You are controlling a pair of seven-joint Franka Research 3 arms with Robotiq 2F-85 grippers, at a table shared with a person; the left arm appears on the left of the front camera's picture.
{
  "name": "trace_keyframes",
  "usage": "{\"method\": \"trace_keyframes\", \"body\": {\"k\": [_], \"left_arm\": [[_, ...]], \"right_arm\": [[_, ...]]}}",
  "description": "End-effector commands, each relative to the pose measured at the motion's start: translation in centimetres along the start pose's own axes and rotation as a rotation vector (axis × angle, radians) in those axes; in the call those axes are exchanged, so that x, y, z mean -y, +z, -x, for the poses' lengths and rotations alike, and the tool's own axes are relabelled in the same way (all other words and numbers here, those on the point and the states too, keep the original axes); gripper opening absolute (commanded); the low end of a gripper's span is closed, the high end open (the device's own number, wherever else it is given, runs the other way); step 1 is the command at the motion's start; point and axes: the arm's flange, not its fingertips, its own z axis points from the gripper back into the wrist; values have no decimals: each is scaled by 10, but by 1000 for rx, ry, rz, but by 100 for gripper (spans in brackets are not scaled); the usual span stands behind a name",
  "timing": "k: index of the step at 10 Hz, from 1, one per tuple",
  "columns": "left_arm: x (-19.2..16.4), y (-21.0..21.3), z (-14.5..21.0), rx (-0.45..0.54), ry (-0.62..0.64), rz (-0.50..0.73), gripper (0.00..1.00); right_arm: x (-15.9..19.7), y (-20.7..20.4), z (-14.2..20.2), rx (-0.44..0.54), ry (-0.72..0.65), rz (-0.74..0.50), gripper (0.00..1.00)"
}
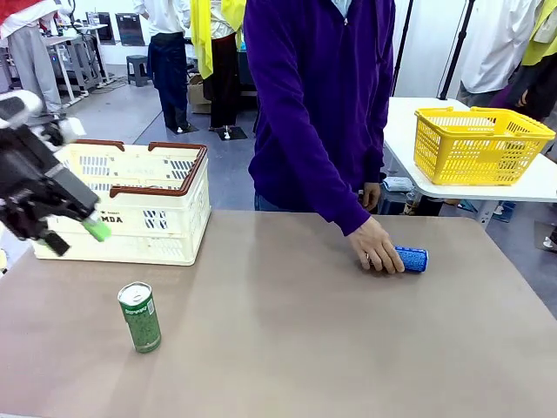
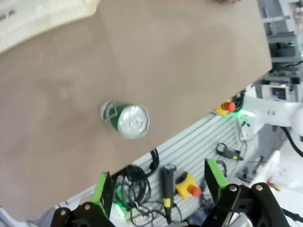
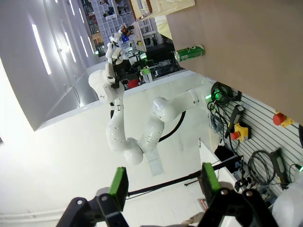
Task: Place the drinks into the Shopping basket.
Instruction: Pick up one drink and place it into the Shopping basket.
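Green can (image 1: 139, 316) upright, blue can (image 1: 412, 259) lying crosswise under person's hand (image 1: 379, 251), left gripper (image 2: 158, 182) released, right gripper (image 3: 163, 184) parted, empty

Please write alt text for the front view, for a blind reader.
A person's hand rests on a blue can lying on the table. A green can stands upright near the open left pincer; a cream basket sits behind.

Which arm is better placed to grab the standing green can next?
Left, probably: the left end effector, open, hangs high over the table, near the Shopping basket. The right end effector sits back off the table edge.
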Motion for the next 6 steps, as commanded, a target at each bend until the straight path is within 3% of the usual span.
{"method": "trace_keyframes", "body": {"k": [1,3,4,5,6], "left_arm": [[-16,10,8,-24,36,41,100],[4,-1,-1,0,-5,2,100],[17,-20,0,-58,-233,186,100],[33,-45,9,33,-30,-33,100],[44,-70,21,-38,71,-174,100]], "right_arm": [[-2,4,3,-11,-5,8,82],[-2,4,3,-11,-5,8,82],[-2,4,3,-11,-5,8,82],[-2,4,3,-11,-5,8,82],[-2,4,3,-11,-5,8,82]]}}
